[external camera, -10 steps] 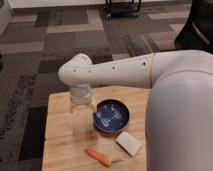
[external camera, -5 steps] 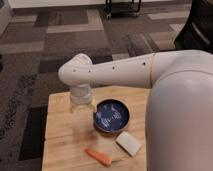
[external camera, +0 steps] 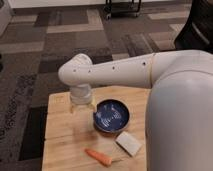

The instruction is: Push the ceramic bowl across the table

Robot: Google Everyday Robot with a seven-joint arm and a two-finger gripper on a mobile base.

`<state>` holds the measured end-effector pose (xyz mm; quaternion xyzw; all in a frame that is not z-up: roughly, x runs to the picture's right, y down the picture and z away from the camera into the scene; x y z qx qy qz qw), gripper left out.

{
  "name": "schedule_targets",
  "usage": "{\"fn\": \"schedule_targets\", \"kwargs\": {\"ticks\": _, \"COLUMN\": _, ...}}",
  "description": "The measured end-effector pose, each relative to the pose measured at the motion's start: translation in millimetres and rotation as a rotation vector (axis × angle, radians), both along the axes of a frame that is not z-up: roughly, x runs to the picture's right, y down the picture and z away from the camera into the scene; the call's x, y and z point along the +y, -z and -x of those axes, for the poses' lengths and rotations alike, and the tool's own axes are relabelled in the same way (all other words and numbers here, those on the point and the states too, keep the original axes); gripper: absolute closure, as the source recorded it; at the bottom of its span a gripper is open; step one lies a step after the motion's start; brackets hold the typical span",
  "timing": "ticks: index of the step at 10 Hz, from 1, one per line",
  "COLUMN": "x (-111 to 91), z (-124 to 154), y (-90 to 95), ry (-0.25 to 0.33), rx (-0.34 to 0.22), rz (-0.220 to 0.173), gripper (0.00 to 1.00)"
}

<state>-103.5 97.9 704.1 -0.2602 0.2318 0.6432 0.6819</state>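
The ceramic bowl (external camera: 111, 116), shallow, glossy dark blue with pale streaks inside, rests on the light wooden table (external camera: 61, 142) near its middle. My white arm reaches in from the right and bends down at the wrist. The gripper (external camera: 83, 107) hangs just left of the bowl, close to its left rim and well above the tabletop. Whether it touches the rim cannot be told.
An orange carrot (external camera: 98, 157) lies near the table's front edge. A white rectangular block (external camera: 128, 143) sits right of it, just in front of the bowl. My arm's bulky body covers the table's right side. Patterned carpet surrounds the table; a dark cart (external camera: 122, 7) stands far back.
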Motion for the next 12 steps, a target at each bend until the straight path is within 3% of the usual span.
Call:
{"fn": "schedule_targets", "kwargs": {"ticks": 5, "x": 1.0, "z": 2.0, "y": 1.4, "ry": 0.006, "rx": 0.016, "rz": -0.004, "gripper": 0.35}}
{"fn": "schedule_targets", "kwargs": {"ticks": 8, "x": 11.8, "z": 22.5, "y": 24.2, "ry": 0.049, "rx": 0.111, "rz": -0.038, "gripper": 0.35}}
{"fn": "schedule_targets", "kwargs": {"ticks": 12, "x": 44.5, "z": 23.1, "y": 37.0, "ry": 0.006, "rx": 0.19, "rz": -0.029, "gripper": 0.35}}
